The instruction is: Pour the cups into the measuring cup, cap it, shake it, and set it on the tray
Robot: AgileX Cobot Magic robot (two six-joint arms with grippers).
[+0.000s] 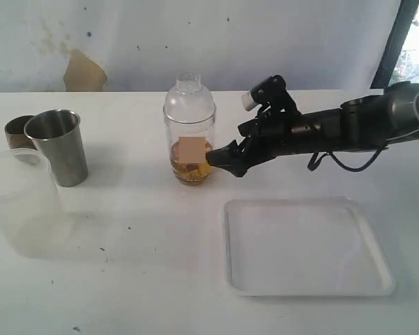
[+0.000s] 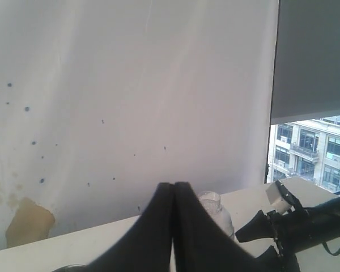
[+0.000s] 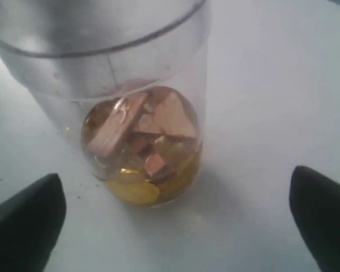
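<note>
Standing on the white table (image 1: 126, 265) near, not on, the flat white rectangular plastic tray (image 1: 307, 251), the tall clear plastic measuring cup (image 1: 190, 150) wears its clear dome lid (image 1: 189, 101) and holds small brown and amber pieces (image 3: 137, 191); the right gripper (image 1: 223, 159) has its jaws spread wide and empty just beside the cup's lower part, and the left gripper (image 2: 173, 226) is pinched closed on nothing. A grip that low could tip the cup, and a loose lid would likely spill during shaking. No writing is readable; 1 blurred patch hides part of the cup's side.

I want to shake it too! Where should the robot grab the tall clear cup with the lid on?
Grip the measuring cup on its straight clear wall, below the dome lid, coming in level from the right, where the open right hand faces it. It stands upright, and the rounded lid would likely slip.
</note>
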